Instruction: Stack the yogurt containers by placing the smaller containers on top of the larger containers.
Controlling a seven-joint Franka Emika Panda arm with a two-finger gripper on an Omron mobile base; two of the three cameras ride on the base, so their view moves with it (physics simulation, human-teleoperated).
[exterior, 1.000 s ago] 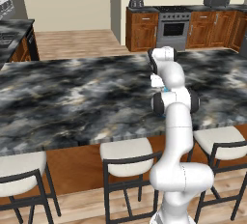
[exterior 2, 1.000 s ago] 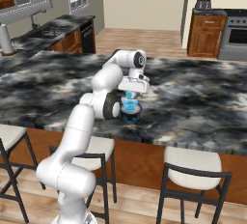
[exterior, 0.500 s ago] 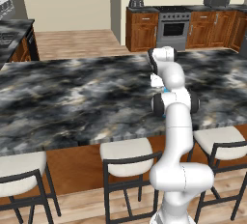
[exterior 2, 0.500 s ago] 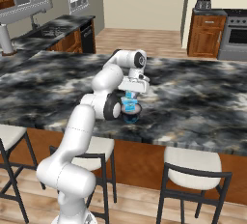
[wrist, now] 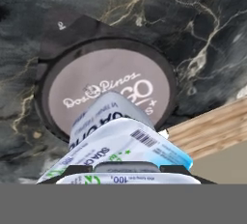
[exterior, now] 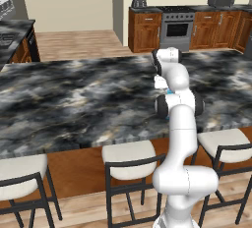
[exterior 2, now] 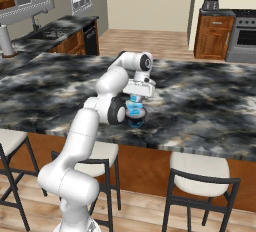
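Yogurt cup carried over the wide tub — placing step in hand.

A light-blue cup is seen clamped in the tool, directly above a second small cup on the dark-rimmed tub with the pale pinkish-grey top, which sits on the marble tabletop near its front edge. In the right base view the cup is seen just above the second cup; contact cannot be told. Cup appears offset toward the tub's near rim in the hand view. Next move is judged to call for centring over the second cup, a short straight descent, then release once the cup is seated flat.
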